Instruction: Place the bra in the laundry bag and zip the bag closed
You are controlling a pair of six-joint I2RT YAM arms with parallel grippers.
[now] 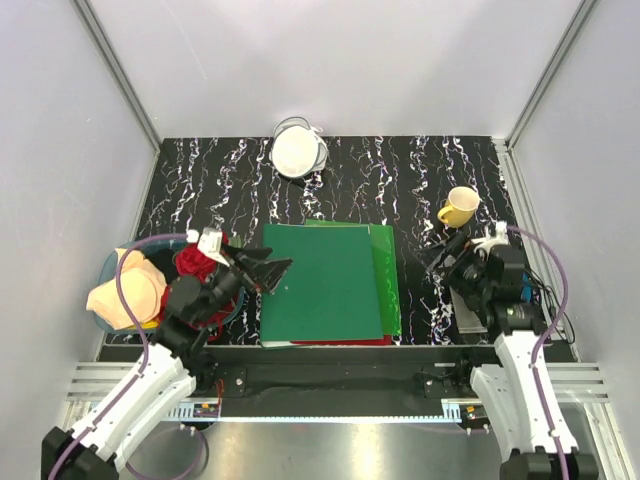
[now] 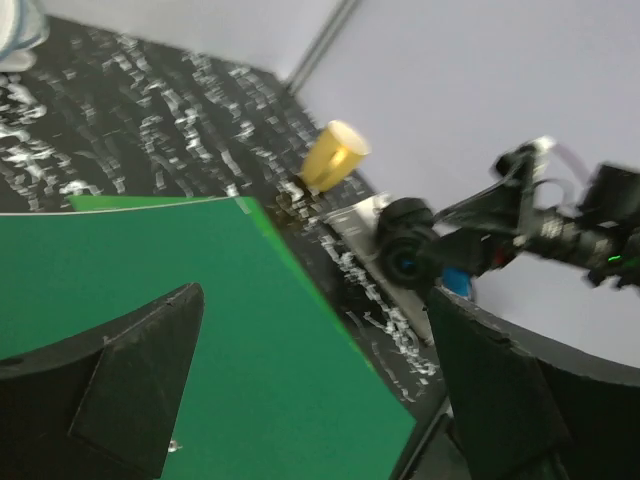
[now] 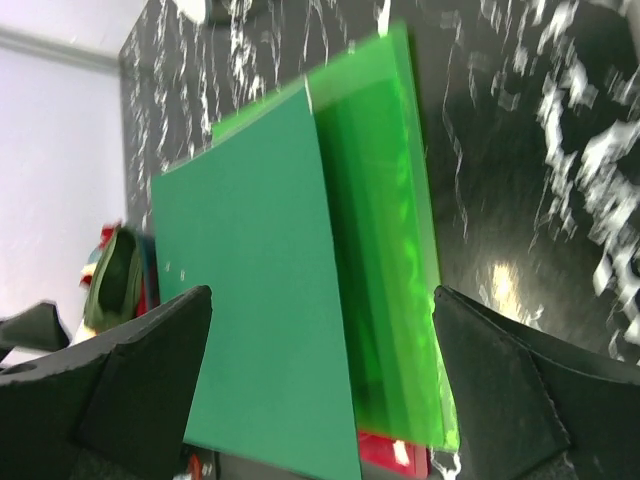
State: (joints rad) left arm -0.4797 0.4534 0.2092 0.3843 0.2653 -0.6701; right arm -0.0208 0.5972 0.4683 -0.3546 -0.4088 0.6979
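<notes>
The laundry bag (image 1: 297,150) is a round white mesh dome at the far middle of the table. The bra (image 1: 125,295) is pale peach and lies in the translucent blue tub (image 1: 112,262) at the left edge, beside a red cloth (image 1: 193,262). My left gripper (image 1: 272,272) is open and empty, high over the left edge of the green folder (image 1: 320,285), right of the tub; in the left wrist view (image 2: 312,400) the folder fills the gap between the jaws. My right gripper (image 1: 447,250) is open and empty near the yellow mug (image 1: 458,207); the right wrist view (image 3: 320,390) looks across the folders.
A dark green folder (image 3: 260,300) lies on a lighter green one (image 3: 385,250) and a red one (image 3: 392,450) at the table's near middle. The yellow mug (image 2: 335,155) stands at the right. White walls close in the sides and the back.
</notes>
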